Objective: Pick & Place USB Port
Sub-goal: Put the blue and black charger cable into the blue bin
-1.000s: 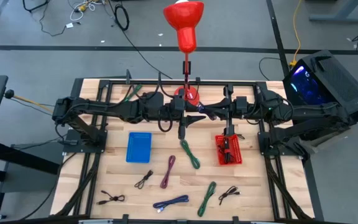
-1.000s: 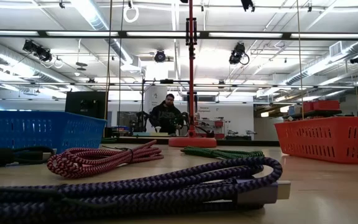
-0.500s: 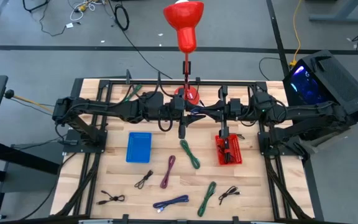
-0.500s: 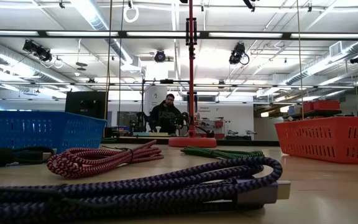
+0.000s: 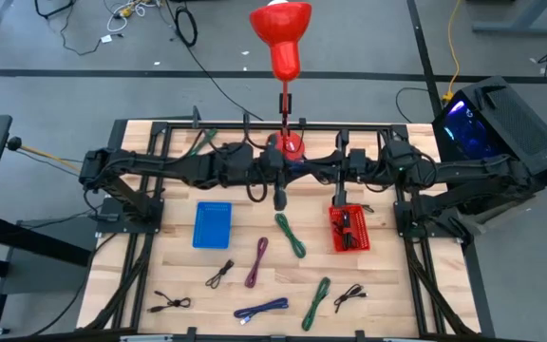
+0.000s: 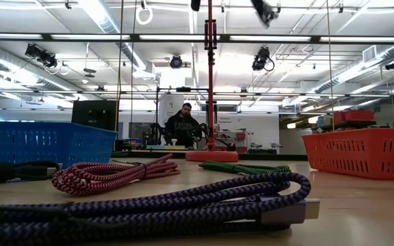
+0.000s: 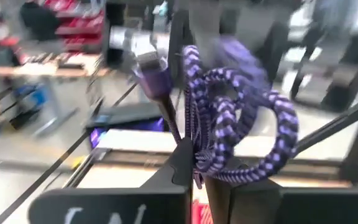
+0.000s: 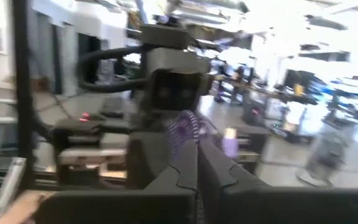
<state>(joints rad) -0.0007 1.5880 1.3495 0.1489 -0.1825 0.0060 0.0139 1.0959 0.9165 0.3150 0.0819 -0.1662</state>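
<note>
A purple braided USB cable [image 7: 229,124], coiled in a bundle, hangs high above the table's middle between my two grippers. Its silver-tipped plug [image 7: 149,62] sticks out of the coil. My left gripper [image 5: 292,167] and my right gripper [image 5: 314,166] point level at each other, tip to tip, and both are shut on the bundle. In the right wrist view the cable [image 8: 188,132] shows just past my right gripper [image 8: 195,163], with the left wrist right behind it. A blue basket [image 5: 212,225] and a red basket [image 5: 348,228] stand on the table below. My left gripper pinches the coiled cable's lower strands [image 7: 197,163] between its two fingers, coming level from the table's left. The bundle stands up above the fingers, lifted clear of the table. My right gripper pinches the same bundle [image 8: 190,142] between its fingertips, level, from the table's right. How many strands it has cannot be told.
Loose cables lie on the wooden table: a green one [image 5: 290,235], a maroon one [image 5: 256,261], a blue-purple one [image 5: 261,310], another green one [image 5: 317,302] and black ones [image 5: 171,303]. The red basket holds cables. A red stand [image 5: 291,144] rises at the far middle.
My right gripper has carried the purple cable toward the table's left, up to the left gripper. My left gripper, open a second ago, has swung slightly and shut on the bundle. The cable stays lifted clear of the table.
</note>
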